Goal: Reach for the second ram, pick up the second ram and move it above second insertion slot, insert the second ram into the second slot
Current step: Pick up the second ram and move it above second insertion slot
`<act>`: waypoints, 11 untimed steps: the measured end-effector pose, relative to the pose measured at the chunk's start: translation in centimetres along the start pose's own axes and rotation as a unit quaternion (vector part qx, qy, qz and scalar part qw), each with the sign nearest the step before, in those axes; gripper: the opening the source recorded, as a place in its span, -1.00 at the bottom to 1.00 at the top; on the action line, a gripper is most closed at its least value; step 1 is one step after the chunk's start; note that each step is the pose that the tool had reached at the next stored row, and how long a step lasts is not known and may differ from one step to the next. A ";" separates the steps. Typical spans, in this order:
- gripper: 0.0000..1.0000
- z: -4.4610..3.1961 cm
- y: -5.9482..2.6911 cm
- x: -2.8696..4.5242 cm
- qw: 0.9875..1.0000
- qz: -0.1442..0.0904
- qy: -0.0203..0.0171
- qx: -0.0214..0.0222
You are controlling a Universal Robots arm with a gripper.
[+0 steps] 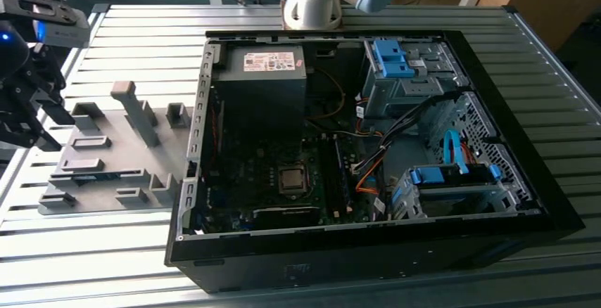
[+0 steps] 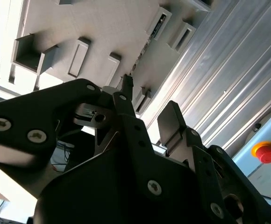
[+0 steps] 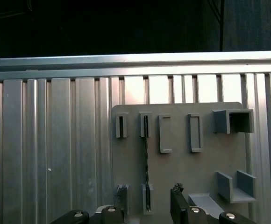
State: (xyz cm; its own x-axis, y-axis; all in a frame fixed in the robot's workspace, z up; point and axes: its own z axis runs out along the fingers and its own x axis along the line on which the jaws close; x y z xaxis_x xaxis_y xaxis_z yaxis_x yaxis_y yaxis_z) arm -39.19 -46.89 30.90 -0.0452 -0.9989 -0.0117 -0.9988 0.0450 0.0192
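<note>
Starting at the exterior view's left: found the pincer (image 1: 27, 114) hanging by the outer left edge of the grey fixture plate (image 1: 117, 150), clear of its raised blocks. Confirmed released in the second wrist view: fingers (image 2: 172, 119) spread, nothing gripped, plate visible through the gap. Located the second ram (image 3: 146, 158) in the first wrist view, standing on its long edge on the plate, each end seated in a small holder, with bare plate along both sides. Not touched by the pincer. Noted open slatted desk (image 1: 112, 259) in front of the plate and past its left edge. Recorded the plate's right edge close against the left wall of the open computer case (image 1: 376, 252), with hardly any gap. Moving right: found the case lid off and the motherboard (image 1: 272, 195) exposed, with open room above it. Logged cables (image 1: 371, 160) and blue drive cages (image 1: 451, 174) crowding the right half. Cannot tell which memory slot stands empty.
</note>
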 end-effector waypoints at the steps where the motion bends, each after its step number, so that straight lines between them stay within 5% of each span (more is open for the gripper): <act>1: -0.02 0.09 0.05 -0.04 1.000 0.000 0.000 0.000; 11: -0.02 1.75 0.40 -0.06 1.000 0.000 0.000 0.000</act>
State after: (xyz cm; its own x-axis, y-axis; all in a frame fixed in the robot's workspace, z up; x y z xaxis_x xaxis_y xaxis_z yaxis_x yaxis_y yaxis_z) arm -39.62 -46.79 29.16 -0.0452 -0.9989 -0.0115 -0.9988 0.0449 0.0194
